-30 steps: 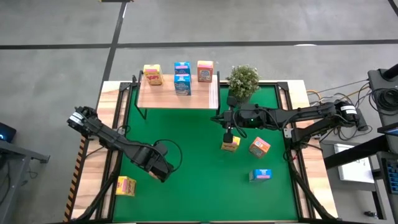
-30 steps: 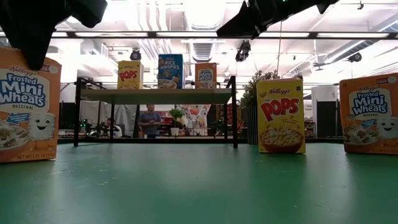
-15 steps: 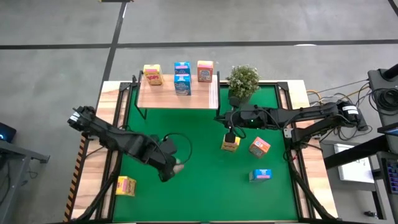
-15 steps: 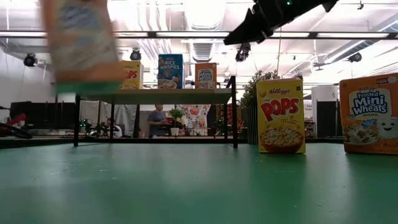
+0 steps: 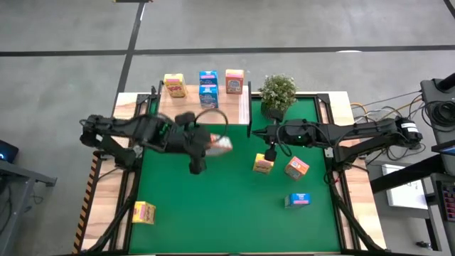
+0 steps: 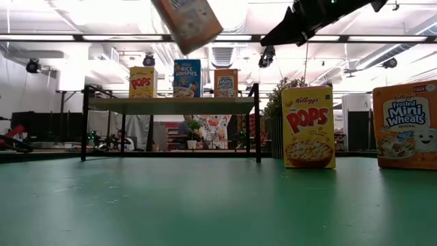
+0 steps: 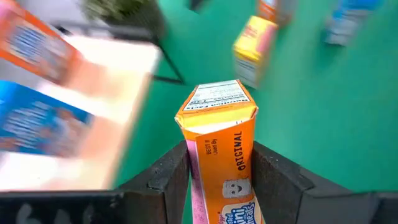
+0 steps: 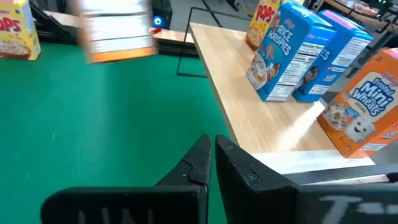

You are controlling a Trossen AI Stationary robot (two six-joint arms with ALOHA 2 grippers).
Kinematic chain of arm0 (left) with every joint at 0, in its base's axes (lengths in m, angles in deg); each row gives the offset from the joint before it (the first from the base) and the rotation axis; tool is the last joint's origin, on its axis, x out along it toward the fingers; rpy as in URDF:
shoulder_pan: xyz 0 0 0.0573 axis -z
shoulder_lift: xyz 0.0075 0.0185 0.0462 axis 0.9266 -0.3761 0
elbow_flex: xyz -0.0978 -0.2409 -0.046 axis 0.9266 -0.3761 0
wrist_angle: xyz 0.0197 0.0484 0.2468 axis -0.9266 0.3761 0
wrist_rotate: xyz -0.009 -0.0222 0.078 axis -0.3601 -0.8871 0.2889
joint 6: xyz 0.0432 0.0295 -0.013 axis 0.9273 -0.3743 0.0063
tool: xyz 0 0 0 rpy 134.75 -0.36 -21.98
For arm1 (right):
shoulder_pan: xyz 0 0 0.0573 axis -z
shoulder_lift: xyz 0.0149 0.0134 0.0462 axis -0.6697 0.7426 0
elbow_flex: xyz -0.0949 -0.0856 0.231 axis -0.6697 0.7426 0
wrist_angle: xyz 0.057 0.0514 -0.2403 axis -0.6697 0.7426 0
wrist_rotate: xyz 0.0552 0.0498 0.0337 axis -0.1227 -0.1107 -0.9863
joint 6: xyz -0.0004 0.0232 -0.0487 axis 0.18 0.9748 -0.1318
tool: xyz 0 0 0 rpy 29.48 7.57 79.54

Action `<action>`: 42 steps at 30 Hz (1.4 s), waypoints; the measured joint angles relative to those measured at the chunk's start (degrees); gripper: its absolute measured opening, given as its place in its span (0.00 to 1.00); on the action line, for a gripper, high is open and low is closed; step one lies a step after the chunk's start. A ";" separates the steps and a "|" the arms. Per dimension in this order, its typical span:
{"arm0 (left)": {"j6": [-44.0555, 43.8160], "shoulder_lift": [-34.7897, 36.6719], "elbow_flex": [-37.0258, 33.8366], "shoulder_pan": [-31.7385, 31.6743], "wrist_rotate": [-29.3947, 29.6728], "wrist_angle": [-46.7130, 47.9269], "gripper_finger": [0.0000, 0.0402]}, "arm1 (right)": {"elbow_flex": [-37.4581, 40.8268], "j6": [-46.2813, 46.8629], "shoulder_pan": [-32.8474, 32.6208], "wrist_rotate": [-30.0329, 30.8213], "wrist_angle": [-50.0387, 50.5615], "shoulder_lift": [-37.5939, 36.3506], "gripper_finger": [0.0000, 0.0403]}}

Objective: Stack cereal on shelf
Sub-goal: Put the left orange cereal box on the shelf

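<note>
My left gripper (image 5: 207, 144) is shut on an orange-red cereal box (image 5: 220, 145), which is in the air just in front of the shelf (image 5: 238, 114). The light-wood shelf carries a yellow box (image 5: 174, 85), two blue boxes (image 5: 208, 96) and an orange box (image 5: 234, 81), all upright. My right gripper (image 5: 269, 152) is shut and hovers over an upright yellow box (image 5: 263, 165) on the green mat. An orange box (image 5: 296, 168) and a blue box (image 5: 298, 200) also rest on the mat. Another yellow box (image 5: 144, 212) sits at the near left. My left gripper pinches the orange-red box between its two fingers (image 7: 166, 179), one on each of two opposite faces at the box's upper part (image 7: 217, 186). The box's bottom end (image 7: 217, 99) points away from the wrist. The box is lifted clear and shows tilted in the low view (image 6: 188, 20).
A green potted plant (image 5: 277, 92) stands by the shelf's right end, close to my right arm. The shelf's black legs (image 6: 258, 130) stand on the mat. Bare green mat (image 5: 213, 206) lies across the near middle.
My left gripper has lifted the orange-red box off the mat at the near left. It has carried the box up and toward the far edge and the right, up to the shelf's front. The box now hangs tilted. My right gripper has stayed about where it was.
</note>
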 joint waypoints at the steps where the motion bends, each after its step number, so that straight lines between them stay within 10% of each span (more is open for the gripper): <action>1: 1.91 0.00 0.47 -1.12 0.93 -0.33 0.35 | 0.32 0.00 0.00 0.00 -0.30 -0.29 0.03; 17: 27.61 0.00 -0.23 -15.29 1.85 -15.29 0.35 | 0.95 -0.59 0.00 -0.13 -1.00 -1.12 0.03; 42: 31.39 -9.20 -0.41 -23.20 1.67 -18.98 0.35 | 0.97 -1.84 0.02 0.00 -0.98 -1.08 0.03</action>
